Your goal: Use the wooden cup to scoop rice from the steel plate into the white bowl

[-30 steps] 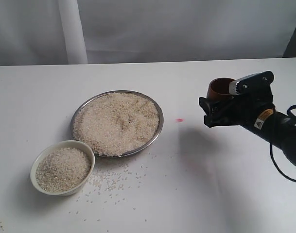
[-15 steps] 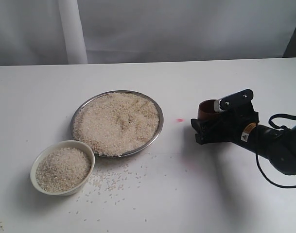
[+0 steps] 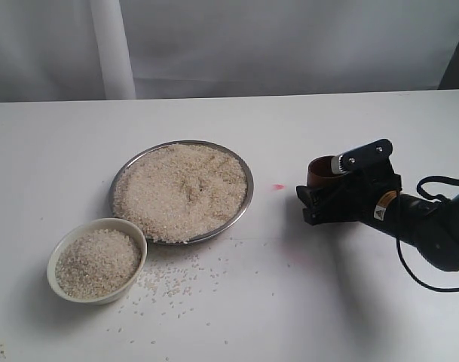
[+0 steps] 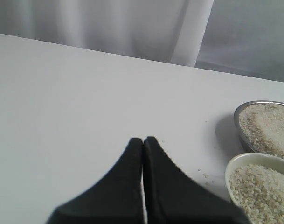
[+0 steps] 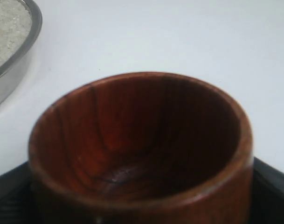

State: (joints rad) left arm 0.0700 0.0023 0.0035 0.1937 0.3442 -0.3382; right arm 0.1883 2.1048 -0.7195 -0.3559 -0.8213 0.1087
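The right claw [image 3: 331, 185] is clamped on the cup [image 3: 318, 172], one black finger [image 5: 272, 186] pressed on each of two opposite outer sides. The cup sits mouth-up, low over the table [image 3: 365, 302], well to the right of the plate [image 3: 251, 187]. Whether its base touches the table cannot be told. In the right wrist view its inside shows only dark reddish wood grain, and the plate's rim lies off beside it.

The plate lies near the middle of the table, covered to its rim with rice [image 3: 180, 188]. The bowl [image 3: 52, 264] stands just in front of the plate's left edge, close to it, and holds a heap of rice too. Loose grains [image 3: 176, 283] lie scattered on the table in front of the plate and to the right of the bowl. A small pink mark [image 3: 277, 186] shows between the plate and the cup.

The left claw [image 4: 142, 142] has its fingers pressed together with nothing between them. It hangs over bare table, apart from the bowl and the plate.
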